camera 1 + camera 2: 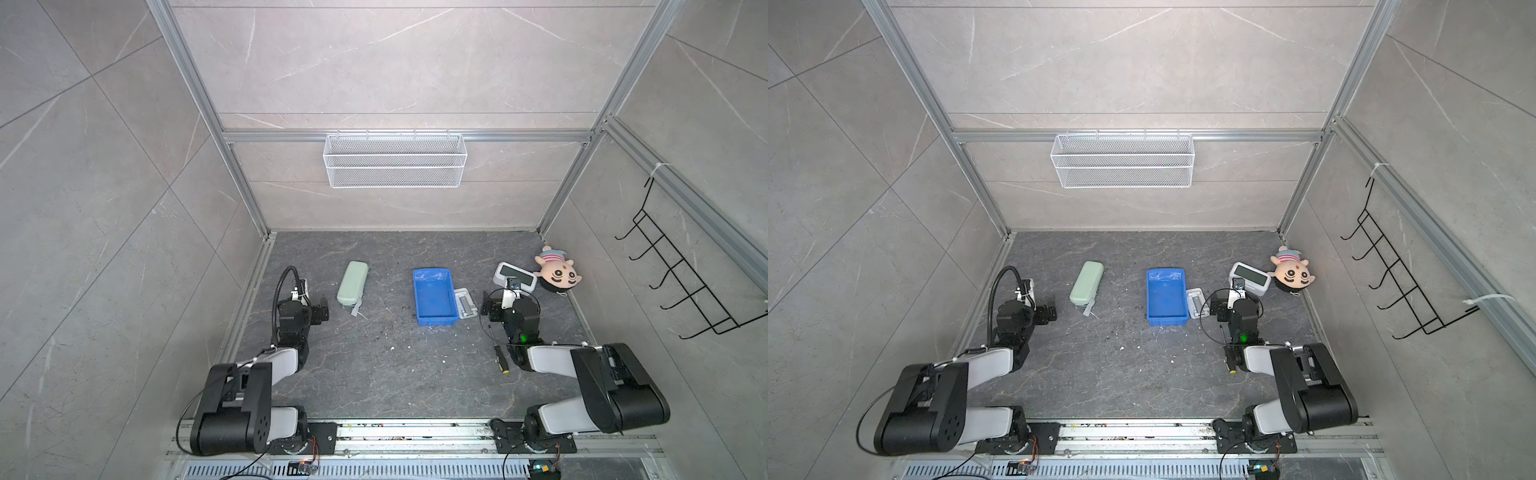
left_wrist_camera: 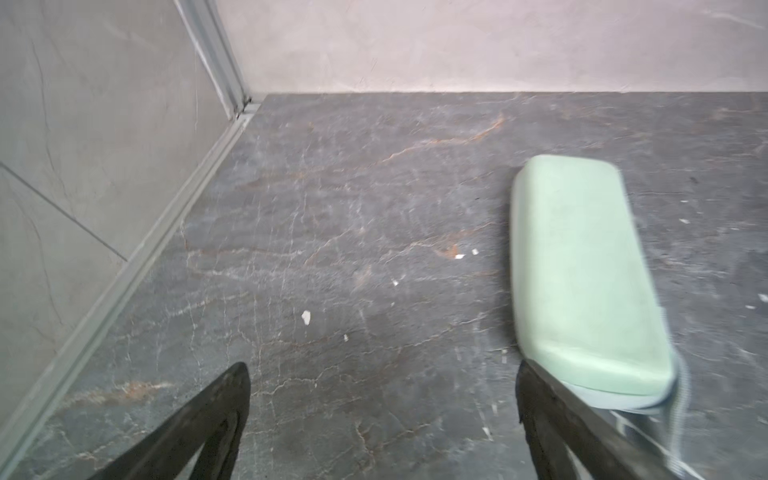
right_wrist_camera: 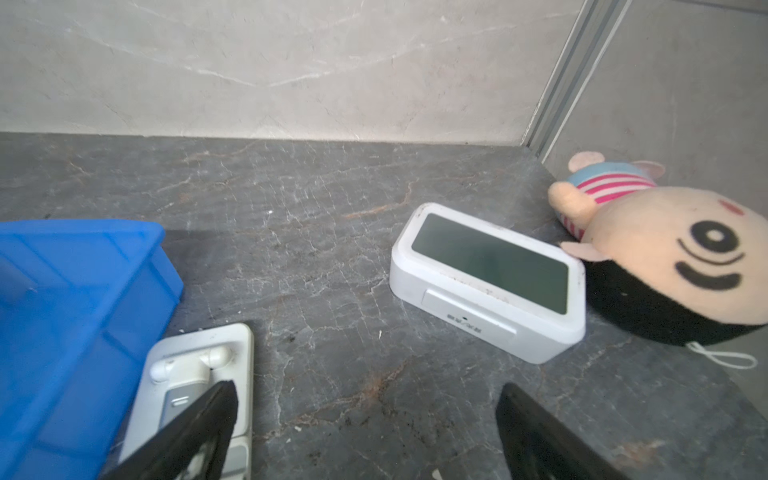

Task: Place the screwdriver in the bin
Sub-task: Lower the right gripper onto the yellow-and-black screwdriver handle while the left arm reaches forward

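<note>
Screwdriver [image 1: 500, 353] lay on floor beside right arm's forearm, apart from blue bin [image 1: 433, 297]. Right gripper [image 3: 365, 432] spread wide, empty, poised near bin; likely awaiting approach. Left gripper [image 2: 382, 419] likewise parted, empty.

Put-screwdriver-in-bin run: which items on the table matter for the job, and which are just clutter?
Task items:
- screwdriver, on the table beside the right arm, not held
- blue bin, nothing visible inside

Clutter:
- green case
- flat white case beside the bin
- white clock
- plush doll
- wire basket on the back wall
- black hook rack
</note>
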Robot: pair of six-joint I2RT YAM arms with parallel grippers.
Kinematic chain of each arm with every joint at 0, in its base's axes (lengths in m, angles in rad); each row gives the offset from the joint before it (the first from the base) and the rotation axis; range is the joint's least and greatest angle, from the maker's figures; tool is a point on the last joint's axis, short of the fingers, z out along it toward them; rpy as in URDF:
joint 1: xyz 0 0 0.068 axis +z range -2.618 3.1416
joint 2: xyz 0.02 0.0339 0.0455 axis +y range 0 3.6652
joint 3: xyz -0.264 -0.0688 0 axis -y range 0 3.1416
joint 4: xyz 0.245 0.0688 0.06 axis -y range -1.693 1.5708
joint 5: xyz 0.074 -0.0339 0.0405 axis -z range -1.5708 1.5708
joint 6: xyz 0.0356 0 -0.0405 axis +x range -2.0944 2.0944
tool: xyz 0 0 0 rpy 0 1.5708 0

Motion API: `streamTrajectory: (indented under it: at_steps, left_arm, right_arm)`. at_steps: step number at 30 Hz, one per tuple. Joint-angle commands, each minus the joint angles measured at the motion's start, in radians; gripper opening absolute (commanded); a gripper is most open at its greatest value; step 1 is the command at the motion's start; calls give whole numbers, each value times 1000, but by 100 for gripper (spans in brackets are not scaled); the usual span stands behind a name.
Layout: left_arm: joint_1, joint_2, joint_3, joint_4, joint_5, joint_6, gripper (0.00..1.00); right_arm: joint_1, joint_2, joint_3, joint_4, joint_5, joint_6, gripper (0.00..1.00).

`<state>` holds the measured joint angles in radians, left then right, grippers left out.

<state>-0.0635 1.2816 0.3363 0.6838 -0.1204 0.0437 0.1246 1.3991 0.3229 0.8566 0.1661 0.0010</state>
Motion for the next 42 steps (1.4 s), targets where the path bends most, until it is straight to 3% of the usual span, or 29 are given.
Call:
streamTrajectory:
  at_steps: [1,8,12,16,24,27,32,42]
  left_arm:
    - [-73,-104,39,-114,-68,69,100]
    - [-253,-223,122,-309,-18,113,100]
    - [-270,-255,152,-372,165,63,100]
    - [-312,-276,212,-500,306,104,100]
    - [-341,-290,263,-622,606,177,100]
    - [-351,-270,276,-625,693,186,100]
    - [-430,-241,292,-620,734,216,100]
    - [-523,-195,279,-598,789,252,100]
  right_arm:
    - [-2,-122,6,-147,-35,10,99]
    - [-2,-357,61,-508,-48,122,99]
    - [0,-466,116,-761,-88,172,99]
    - [2,-545,202,-1045,-106,240,99]
    - [57,-686,279,-1340,-113,325,99]
    - [88,-711,285,-1403,-106,348,99]
    - [130,-696,303,-1530,-41,431,99]
    - [136,-499,289,-1598,-42,565,99]
